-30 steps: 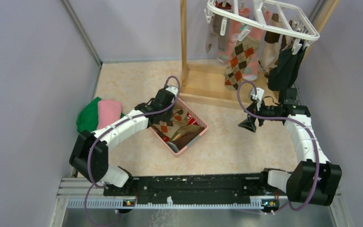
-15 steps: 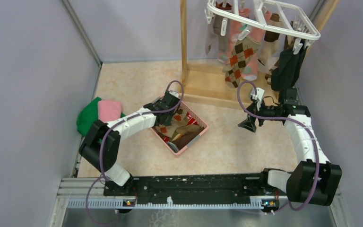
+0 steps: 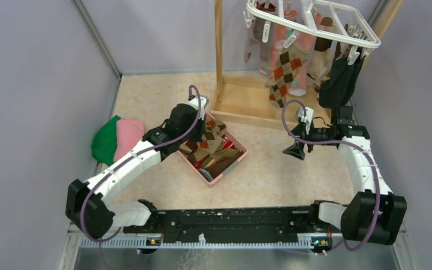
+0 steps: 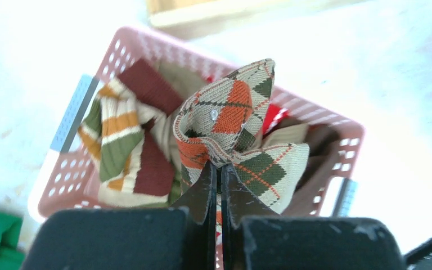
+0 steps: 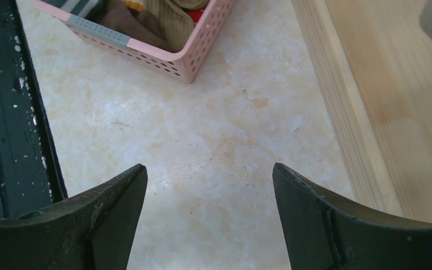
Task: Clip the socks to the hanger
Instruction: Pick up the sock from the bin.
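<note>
The hanger [image 3: 315,22] hangs beyond the pink basket [image 3: 228,169], on its far right, and already carries several socks, among them an argyle sock [image 3: 284,67] and a black one [image 3: 337,84]. Nothing there has changed over the last second.

The change is at the basket itself. The left gripper [image 4: 220,175], which a second ago was low over the basket's far end with its jaws partly apart, has now brought them fully together on a fold of the second argyle sock [image 4: 236,124]. The pinched fabric bunches up above the striped sock [image 4: 118,146] and the rest of the pile still lying in the basket.

The right gripper [image 5: 208,185] has not moved: it hovers over bare floor to the right of the basket, jaws wide apart and empty.

So the pick looks secured. What seems to remain is lifting this sock clear of the basket and carrying it up to a free clip on the hanger.
</note>
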`<state>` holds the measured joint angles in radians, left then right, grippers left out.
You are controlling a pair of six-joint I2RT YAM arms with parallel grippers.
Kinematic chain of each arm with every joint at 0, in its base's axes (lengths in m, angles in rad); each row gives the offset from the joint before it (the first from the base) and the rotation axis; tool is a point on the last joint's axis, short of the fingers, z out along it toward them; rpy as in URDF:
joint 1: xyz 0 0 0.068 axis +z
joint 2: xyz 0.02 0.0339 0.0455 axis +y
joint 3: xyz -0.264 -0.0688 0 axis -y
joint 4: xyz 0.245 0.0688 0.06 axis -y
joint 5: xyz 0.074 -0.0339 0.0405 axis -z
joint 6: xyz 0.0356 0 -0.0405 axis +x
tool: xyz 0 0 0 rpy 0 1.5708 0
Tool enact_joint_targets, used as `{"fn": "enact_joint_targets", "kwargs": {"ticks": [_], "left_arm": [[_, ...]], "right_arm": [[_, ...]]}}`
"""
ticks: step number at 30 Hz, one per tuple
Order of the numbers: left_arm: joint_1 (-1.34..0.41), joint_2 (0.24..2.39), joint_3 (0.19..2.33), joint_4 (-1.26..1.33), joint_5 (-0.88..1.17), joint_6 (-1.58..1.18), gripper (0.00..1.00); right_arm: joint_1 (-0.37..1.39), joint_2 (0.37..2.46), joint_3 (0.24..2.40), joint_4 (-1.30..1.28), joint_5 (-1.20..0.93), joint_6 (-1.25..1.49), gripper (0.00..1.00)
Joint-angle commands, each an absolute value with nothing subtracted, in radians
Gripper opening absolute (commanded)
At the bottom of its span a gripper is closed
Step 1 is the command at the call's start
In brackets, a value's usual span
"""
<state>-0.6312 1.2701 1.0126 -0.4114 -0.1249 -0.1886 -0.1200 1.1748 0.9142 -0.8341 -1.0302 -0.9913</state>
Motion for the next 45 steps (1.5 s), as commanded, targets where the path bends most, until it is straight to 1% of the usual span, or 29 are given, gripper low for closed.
{"fn": "enact_joint_targets", "kwargs": {"ticks": [1,3,5,8,12,15,19,22,25,29,32,39,45], "left_arm": [[-0.625,1.196,0.976,-0.260,0.060,-0.175,0.00],[-0.616,1.196,0.980,-0.240,0.113,-0.183,0.00],[-0.604,1.196,0.985,-0.216,0.172,-0.193,0.00],[-0.560,1.191,0.969,-0.136,0.317,-0.238,0.00],[-0.504,1.209,0.926,0.059,0.577,-0.353,0.00],[-0.490,1.260,0.888,0.231,0.740,-0.495,0.00],[-0.486,1.368,0.884,0.420,0.906,-0.654,0.00],[-0.483,1.467,0.900,0.577,1.054,-0.807,0.00],[-0.484,1.555,0.905,0.752,1.145,-0.953,0.00],[-0.486,1.645,0.896,1.017,1.195,-1.138,0.00],[-0.489,1.687,0.894,1.130,1.210,-1.222,0.00],[-0.509,1.736,0.895,1.216,1.215,-1.280,0.00],[-0.516,1.760,0.902,1.221,1.207,-1.285,0.00]], "right_arm": [[-0.099,1.165,0.931,-0.980,-1.168,-1.236,0.82],[-0.084,1.159,0.929,-1.037,-1.200,-1.364,0.82],[-0.061,1.159,0.941,-1.103,-1.221,-1.513,0.85],[-0.010,1.169,0.986,-1.171,-1.230,-1.681,0.88],[0.079,1.208,1.073,-1.191,-1.260,-1.778,0.88],[0.144,1.236,1.127,-1.241,-1.287,-1.915,0.88],[0.209,1.265,1.217,-1.249,-1.265,-1.946,0.86],[0.245,1.282,1.278,-1.215,-1.215,-1.904,0.82],[0.270,1.287,1.292,-1.187,-1.195,-1.871,0.78],[0.334,1.283,1.282,-1.133,-1.131,-1.809,0.71],[0.381,1.287,1.281,-1.111,-1.095,-1.768,0.66],[0.446,1.301,1.296,-1.075,-1.083,-1.688,0.55],[0.477,1.296,1.310,-1.085,-1.112,-1.663,0.52]]}}
